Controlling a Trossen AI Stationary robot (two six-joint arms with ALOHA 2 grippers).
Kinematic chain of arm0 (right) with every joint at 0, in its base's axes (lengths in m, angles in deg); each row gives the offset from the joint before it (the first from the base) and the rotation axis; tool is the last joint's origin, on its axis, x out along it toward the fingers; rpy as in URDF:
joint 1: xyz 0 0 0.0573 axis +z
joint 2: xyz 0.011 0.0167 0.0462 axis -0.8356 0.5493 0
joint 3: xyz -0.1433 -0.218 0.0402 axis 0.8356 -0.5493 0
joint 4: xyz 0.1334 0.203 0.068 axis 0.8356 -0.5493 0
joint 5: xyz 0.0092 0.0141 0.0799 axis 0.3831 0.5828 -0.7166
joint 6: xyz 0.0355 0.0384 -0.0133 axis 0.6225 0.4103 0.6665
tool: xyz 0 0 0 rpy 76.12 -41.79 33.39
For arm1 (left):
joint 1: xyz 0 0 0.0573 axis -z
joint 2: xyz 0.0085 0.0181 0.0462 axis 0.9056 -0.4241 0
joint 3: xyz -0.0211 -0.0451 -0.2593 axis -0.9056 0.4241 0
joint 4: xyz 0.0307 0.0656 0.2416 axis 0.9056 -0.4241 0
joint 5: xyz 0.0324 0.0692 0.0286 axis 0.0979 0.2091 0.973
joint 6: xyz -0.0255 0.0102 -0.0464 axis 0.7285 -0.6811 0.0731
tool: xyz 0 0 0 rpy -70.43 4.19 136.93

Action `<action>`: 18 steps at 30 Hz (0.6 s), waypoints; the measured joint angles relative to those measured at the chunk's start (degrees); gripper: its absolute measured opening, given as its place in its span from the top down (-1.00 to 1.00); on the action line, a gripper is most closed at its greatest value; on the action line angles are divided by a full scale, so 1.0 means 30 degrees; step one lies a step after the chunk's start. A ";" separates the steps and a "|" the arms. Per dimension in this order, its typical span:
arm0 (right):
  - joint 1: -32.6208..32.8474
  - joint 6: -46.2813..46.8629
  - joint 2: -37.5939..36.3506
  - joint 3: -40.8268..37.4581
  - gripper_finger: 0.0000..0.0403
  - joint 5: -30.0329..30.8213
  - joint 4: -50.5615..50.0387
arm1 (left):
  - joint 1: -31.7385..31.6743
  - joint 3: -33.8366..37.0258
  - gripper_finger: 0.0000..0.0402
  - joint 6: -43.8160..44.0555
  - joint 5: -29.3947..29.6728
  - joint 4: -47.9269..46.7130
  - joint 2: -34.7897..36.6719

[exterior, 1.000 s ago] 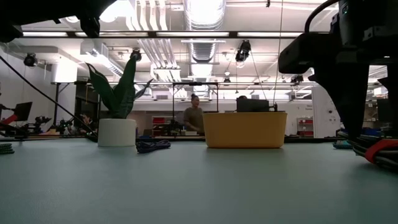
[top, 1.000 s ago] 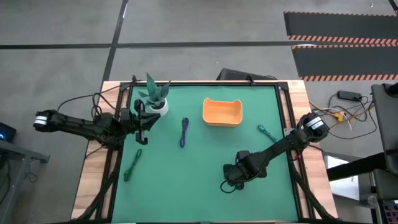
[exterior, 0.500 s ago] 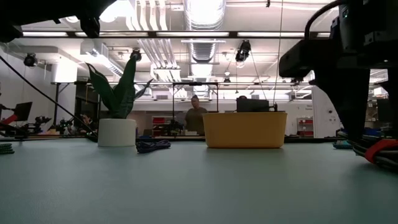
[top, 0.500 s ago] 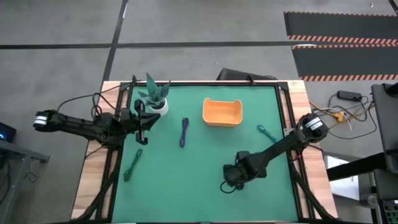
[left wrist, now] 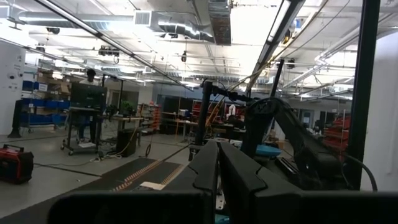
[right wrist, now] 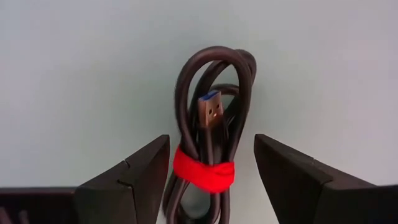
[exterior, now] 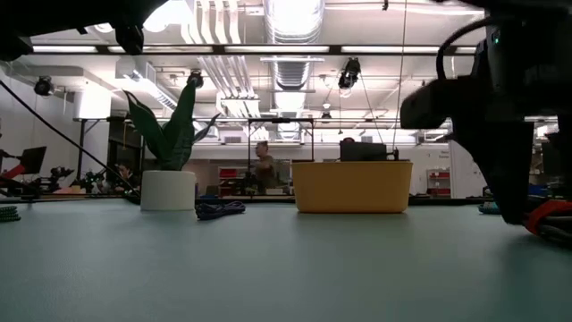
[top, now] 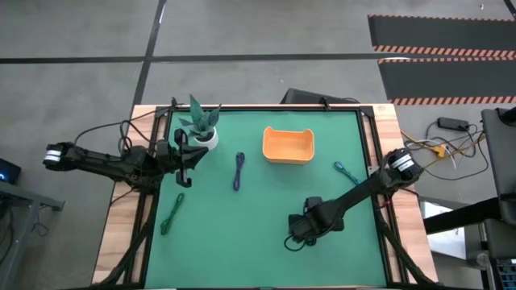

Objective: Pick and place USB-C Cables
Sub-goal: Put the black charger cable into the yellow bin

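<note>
High view: the right gripper [top: 297, 236] is low over the green mat [top: 266, 201], on the black cable with red tie [top: 292, 242]. The left gripper [top: 185, 157] waits beside the potted plant [top: 199, 125]. Beyond the right gripper lie the dark blue cable [top: 239, 171], orange tray [top: 288, 145], teal cable [top: 345, 171] and, far across, green cable [top: 171, 213].

Low view: the red tie (partly hidden) shows at the arm's foot.

Left wrist view: its fingers [left wrist: 214, 168] are pressed together.

Right wrist view: spread fingers [right wrist: 134, 177] straddle the bundle without touching it.

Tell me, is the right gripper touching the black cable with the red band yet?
Apart. The right wrist view shows the open right gripper straddling the black cable bundle with the red band, with mat visible between each finger and the cable.
</note>
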 joint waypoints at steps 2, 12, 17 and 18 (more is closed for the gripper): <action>0.0000 -0.0153 0.0226 0.0000 -0.12 -0.0014 0.0054 | -0.0007 0.0000 0.99 0.0000 0.0000 0.0000 0.0006; 0.0000 -0.0193 0.0297 0.0029 0.08 -0.0041 0.0132 | -0.0002 0.0000 0.99 0.0000 -0.0001 0.0000 0.0007; 0.0000 -0.0193 0.0297 0.0046 0.31 -0.0048 0.0142 | -0.0002 0.0000 0.99 0.0002 0.0000 -0.0005 0.0007; 0.0000 -0.0183 0.0297 0.0053 0.35 -0.0048 0.0147 | -0.0007 0.0000 0.99 0.0002 0.0000 -0.0007 0.0007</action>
